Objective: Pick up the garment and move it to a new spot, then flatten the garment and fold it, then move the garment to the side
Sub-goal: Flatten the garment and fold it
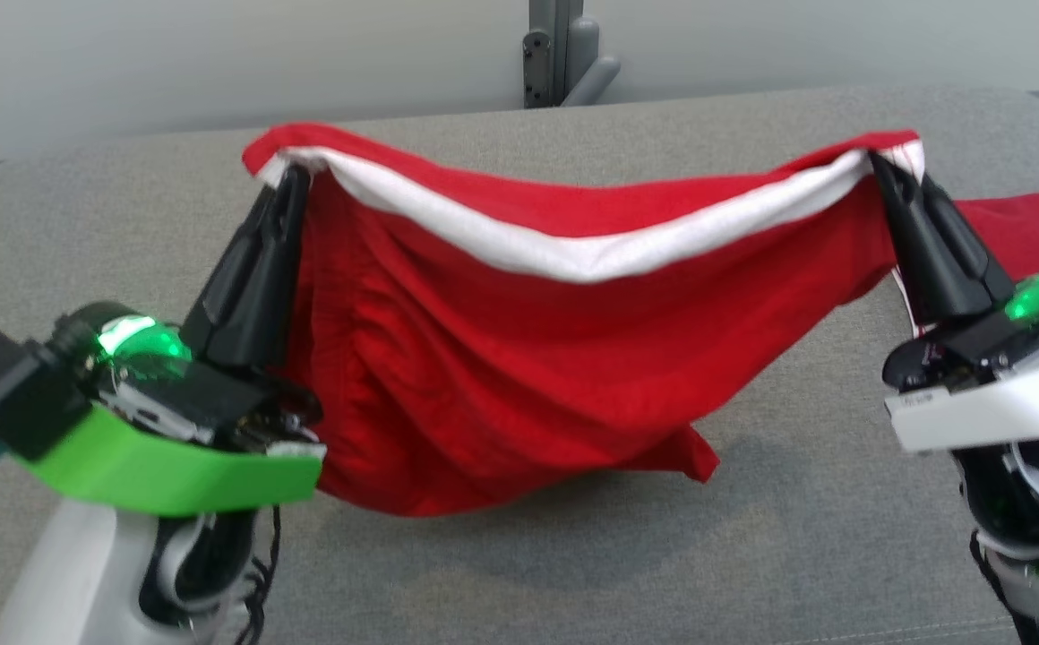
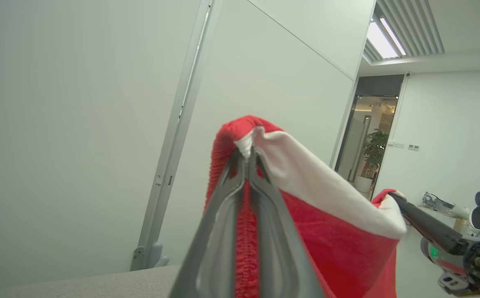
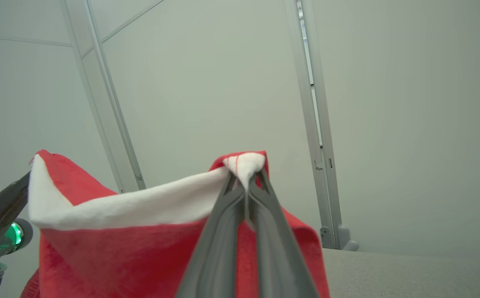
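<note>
The garment (image 1: 502, 349) is red with a white band along its top edge, and it hangs stretched between my two grippers above the grey surface. My left gripper (image 1: 291, 179) is shut on the band's left corner. At the right corner my right gripper (image 1: 887, 170) is shut on the band too. The cloth sags in the middle and its lower edge hangs above the surface. A separate red cloth lies flat beyond my right gripper (image 1: 1034, 219). In the left wrist view the left gripper (image 2: 248, 155) pinches the garment (image 2: 327, 231). The right wrist view has the right gripper (image 3: 246, 180) pinching the garment (image 3: 132, 252).
The grey padded surface (image 1: 573, 573) spreads under the cloth and toward me. A pale wall with a grey metal post (image 1: 564, 54) stands right behind its far edge. An open doorway with a potted plant (image 2: 374, 149) lies off to the right.
</note>
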You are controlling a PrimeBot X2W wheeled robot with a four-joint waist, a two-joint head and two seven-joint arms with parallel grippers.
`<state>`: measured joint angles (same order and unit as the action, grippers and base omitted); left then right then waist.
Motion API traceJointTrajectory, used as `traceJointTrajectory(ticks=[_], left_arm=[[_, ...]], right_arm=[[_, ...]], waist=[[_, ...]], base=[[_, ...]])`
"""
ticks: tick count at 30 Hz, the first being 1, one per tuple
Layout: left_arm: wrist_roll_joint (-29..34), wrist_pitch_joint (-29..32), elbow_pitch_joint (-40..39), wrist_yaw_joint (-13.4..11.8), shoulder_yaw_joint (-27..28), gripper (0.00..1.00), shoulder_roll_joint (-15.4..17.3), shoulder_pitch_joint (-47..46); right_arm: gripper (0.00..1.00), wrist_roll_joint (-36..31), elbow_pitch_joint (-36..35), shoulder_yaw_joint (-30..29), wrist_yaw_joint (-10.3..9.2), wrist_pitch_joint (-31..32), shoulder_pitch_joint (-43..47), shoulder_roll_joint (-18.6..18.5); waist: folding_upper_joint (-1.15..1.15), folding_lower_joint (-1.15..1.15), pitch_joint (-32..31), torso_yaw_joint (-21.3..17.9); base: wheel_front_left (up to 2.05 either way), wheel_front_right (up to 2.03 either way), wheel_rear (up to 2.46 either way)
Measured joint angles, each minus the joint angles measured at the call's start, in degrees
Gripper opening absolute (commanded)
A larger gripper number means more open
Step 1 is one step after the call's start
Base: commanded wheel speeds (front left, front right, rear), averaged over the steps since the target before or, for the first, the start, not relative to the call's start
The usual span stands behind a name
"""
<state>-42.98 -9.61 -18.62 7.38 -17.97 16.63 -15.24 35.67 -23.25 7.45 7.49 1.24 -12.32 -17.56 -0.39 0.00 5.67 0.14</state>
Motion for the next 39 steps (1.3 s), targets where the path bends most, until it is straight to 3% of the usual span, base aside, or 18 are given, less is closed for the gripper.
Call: traceJointTrajectory(ticks=[4, 8, 12, 14, 17, 24, 28, 39], left_arm=[[-3.50, 4.64, 7.25, 0.00, -1.26, 0.00, 3.01, -12.06], [-3.70, 8.75, 16.97, 0.01, -2.13, 0.00, 6.19, -28.37], [-2.18, 9.85, 26.24, 0.01, -3.56, 0.00, 8.29, -44.83], [-0.99, 7.32, 32.48, 0.01, -3.44, 0.00, 8.22, -55.06], [-0.04, 5.52, 38.52, 0.01, -5.38, 0.00, 8.10, -60.44], [-0.90, 0.90, 51.03, 0.02, -10.14, 0.00, 8.88, -61.19], [-4.39, -2.41, 53.78, 0.02, -13.02, 0.00, 9.07, -57.39], [-11.41, -5.30, 43.45, 0.02, -16.26, 0.00, 11.94, -39.86]], right_arm=[[0.00, 0.45, 7.09, 0.71, 0.00, 1.79, -11.54, 1.31], [0.00, -0.76, 16.92, 2.67, -0.01, 0.60, -28.62, 3.68], [0.00, -3.82, 28.03, 4.04, -0.01, -5.14, -44.48, 7.66], [0.00, -6.57, 35.01, 4.47, -0.01, -10.57, -53.13, 10.23], [0.00, -7.53, 40.40, 5.86, 0.00, -13.59, -57.13, 12.36], [0.00, -5.47, 48.55, 13.82, -0.01, -15.69, -55.95, 13.92], [0.00, -3.78, 50.37, 16.85, 0.00, -16.05, -51.64, 13.11], [0.00, 3.01, 45.54, 18.41, -0.01, -16.23, -36.39, 7.38]], waist=[[0.00, 0.00, 3.24, -0.18], [0.00, 0.00, 7.48, -0.57], [0.00, 0.01, 12.20, -1.32], [0.00, 0.01, 15.65, -2.06], [0.00, 0.01, 19.00, -2.81], [0.00, 0.01, 26.96, -4.17], [0.00, 0.02, 30.87, -4.66], [0.00, 0.01, 30.67, -4.24]], base=[[0.00, 0.00, 0.00], [0.00, 0.00, 0.00], [0.00, 0.00, 0.00], [0.00, 0.00, 0.00], [0.00, 0.00, 0.00], [0.00, 0.00, 0.00], [0.00, 0.00, 0.00], [0.00, 0.00, 0.00]])
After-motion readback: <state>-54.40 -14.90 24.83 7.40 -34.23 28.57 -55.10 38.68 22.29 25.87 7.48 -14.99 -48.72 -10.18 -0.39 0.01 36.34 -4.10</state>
